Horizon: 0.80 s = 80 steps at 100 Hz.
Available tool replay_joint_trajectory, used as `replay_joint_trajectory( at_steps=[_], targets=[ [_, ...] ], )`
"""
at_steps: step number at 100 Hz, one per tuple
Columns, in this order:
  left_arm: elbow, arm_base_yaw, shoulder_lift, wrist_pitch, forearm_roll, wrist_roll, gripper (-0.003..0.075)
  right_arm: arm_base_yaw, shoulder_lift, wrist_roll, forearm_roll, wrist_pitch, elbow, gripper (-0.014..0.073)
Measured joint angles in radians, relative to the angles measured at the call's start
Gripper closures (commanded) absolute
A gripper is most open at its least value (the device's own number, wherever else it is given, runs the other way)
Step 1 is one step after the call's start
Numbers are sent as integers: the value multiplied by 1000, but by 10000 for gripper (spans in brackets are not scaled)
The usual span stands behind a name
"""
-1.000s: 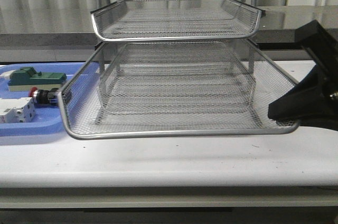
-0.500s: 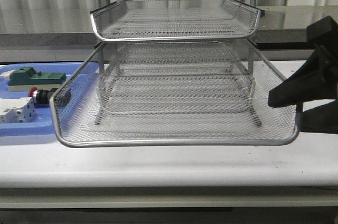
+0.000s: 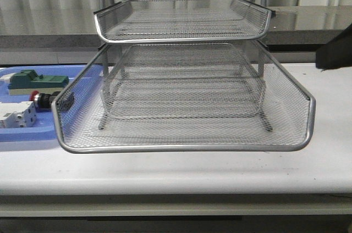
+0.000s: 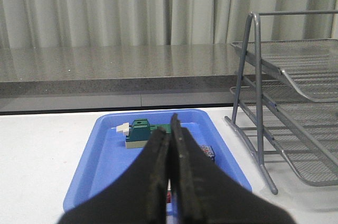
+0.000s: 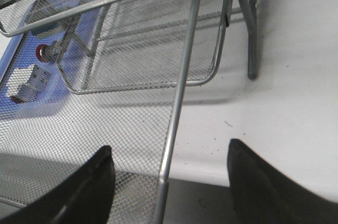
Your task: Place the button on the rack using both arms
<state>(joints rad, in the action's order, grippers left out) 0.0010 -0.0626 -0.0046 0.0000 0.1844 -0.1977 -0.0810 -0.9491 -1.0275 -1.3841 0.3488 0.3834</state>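
The right gripper (image 5: 166, 182) has pulled back from the rack (image 3: 181, 79): a second ago it was at the right front corner of the middle tray, and now only a dark edge of the arm shows at the right border of the front view. By then the tray had already slid forward, and it now juts well out past the top tier, so the opening step looks done and a landing place lies exposed. In the right wrist view the fingers are spread wide, with the tray's rim running between them untouched. The left gripper (image 4: 170, 182) points toward the blue tray (image 4: 105, 155) with its fingers pressed together and nothing between them. The button (image 3: 43, 99) lies in that blue tray, just beside the pulled-out tray's left corner, between a green-topped block (image 3: 30, 79) and a white circuit breaker (image 3: 16, 117). Picking it up probably falls to the left arm. No brand, label or writing is readable anywhere.
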Motion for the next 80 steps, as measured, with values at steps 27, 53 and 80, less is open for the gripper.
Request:
replay_joint_trajectory(
  at_steps=[27, 53, 80],
  targets=[
    [0, 0, 0, 0, 0, 0, 740, 2, 109, 309, 443, 98, 141, 208],
    [0, 0, 0, 0, 0, 0, 740, 2, 111, 756, 1060, 461, 388, 267],
    [0, 0, 0, 0, 0, 0, 740, 4, 215, 1008, 1369, 637, 463, 267]
  ],
)
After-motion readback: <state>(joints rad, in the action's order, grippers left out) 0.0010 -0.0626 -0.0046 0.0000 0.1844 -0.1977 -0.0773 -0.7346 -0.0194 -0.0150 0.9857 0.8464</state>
